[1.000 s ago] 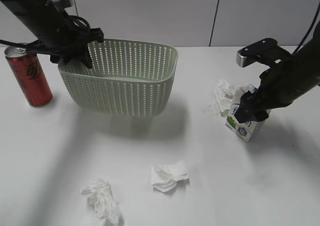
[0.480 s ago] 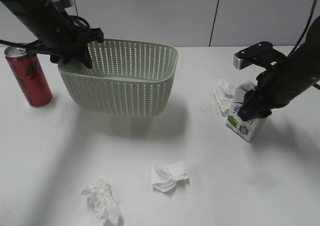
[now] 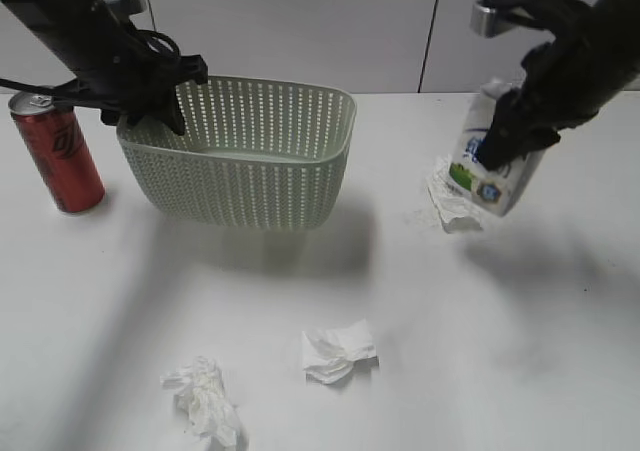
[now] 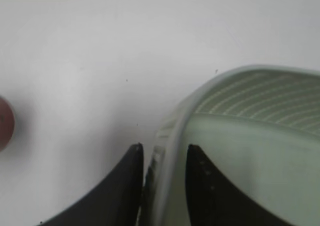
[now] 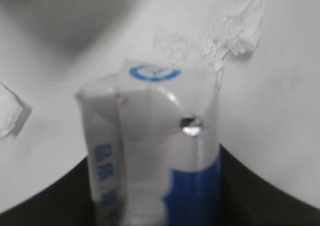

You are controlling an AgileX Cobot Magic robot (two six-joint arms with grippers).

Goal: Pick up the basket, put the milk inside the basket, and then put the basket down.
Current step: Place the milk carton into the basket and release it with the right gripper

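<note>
The pale green basket hangs tilted above the table at centre left. My left gripper is shut on its left rim; in the left wrist view the rim runs between the two black fingers. My right gripper is shut on the milk, a white carton with blue print, and holds it in the air at the right, tilted. In the right wrist view the milk fills the space between the fingers.
A red can stands left of the basket. Crumpled tissues lie on the white table: one below the milk, one at front centre, one at front left. A grey wall stands behind.
My right gripper has lifted the milk off the table, up and slightly toward the back. The basket and left arm have stayed in place.
</note>
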